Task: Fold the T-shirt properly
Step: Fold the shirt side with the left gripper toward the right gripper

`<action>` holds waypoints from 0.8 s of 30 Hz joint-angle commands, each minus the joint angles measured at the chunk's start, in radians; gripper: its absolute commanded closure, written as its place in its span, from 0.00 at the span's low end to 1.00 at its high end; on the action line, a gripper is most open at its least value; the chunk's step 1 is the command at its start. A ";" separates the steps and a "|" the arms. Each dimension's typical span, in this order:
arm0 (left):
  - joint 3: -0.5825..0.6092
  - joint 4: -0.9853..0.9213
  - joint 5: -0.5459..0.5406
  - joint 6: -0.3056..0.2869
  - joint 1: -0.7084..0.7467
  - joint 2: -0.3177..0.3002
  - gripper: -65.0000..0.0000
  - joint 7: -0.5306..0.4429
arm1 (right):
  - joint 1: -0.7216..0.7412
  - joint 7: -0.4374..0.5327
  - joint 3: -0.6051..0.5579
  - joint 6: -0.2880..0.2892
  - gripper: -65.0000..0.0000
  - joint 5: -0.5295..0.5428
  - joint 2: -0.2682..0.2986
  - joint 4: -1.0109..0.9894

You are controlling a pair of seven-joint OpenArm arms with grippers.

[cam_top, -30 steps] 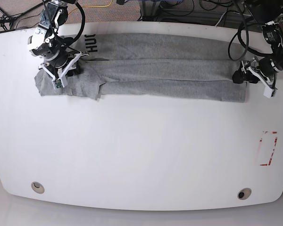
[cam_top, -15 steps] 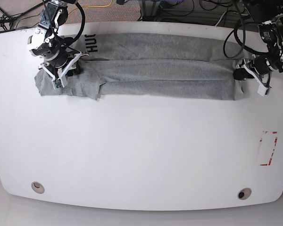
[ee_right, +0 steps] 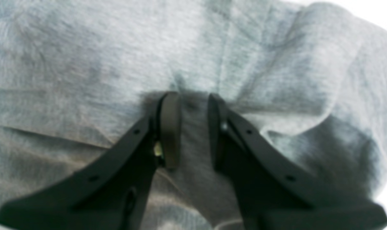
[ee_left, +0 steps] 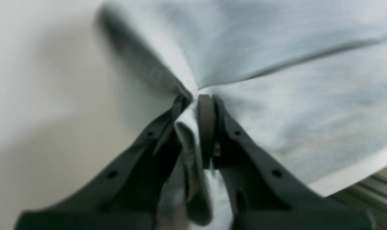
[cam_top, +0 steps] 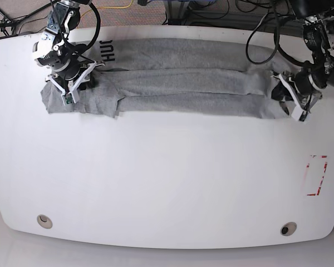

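Observation:
The grey T-shirt [cam_top: 189, 83] lies as a long strip of lengthwise folds across the far part of the white table [cam_top: 167, 178], with black lettering [cam_top: 107, 51] showing at its left end. At the strip's right end my left gripper [cam_top: 281, 92] is shut on a pinch of cloth. The left wrist view shows the jaws [ee_left: 195, 99] closed on bunched T-shirt [ee_left: 276, 64] fabric. My right gripper [cam_top: 78, 84] sits on the strip's left end. In the right wrist view its fingers [ee_right: 193, 102] hold a ridge of T-shirt [ee_right: 84, 64] cloth between them.
A red-and-white marking [cam_top: 316, 175] sits near the table's right edge. Two round holes [cam_top: 44, 221] [cam_top: 288, 228] are near the front edge. Cables [cam_top: 222, 11] run behind the table's far edge.
My left gripper moved left onto the T-shirt's right end and shut on it, pushing that end slightly inward. The right gripper has not moved.

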 commanded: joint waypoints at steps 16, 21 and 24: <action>0.248 0.257 -0.034 0.030 0.028 0.040 0.99 -0.018 | 0.006 -0.014 -0.002 0.001 0.79 -0.008 0.006 0.018; 0.314 0.256 -0.026 0.030 0.018 0.098 0.99 -0.018 | -0.003 -0.014 0.000 0.001 0.79 -0.006 0.006 0.026; 0.340 0.234 -0.006 0.033 -0.015 0.147 0.98 -0.018 | 0.003 -0.014 -0.002 0.001 0.79 -0.006 0.006 0.023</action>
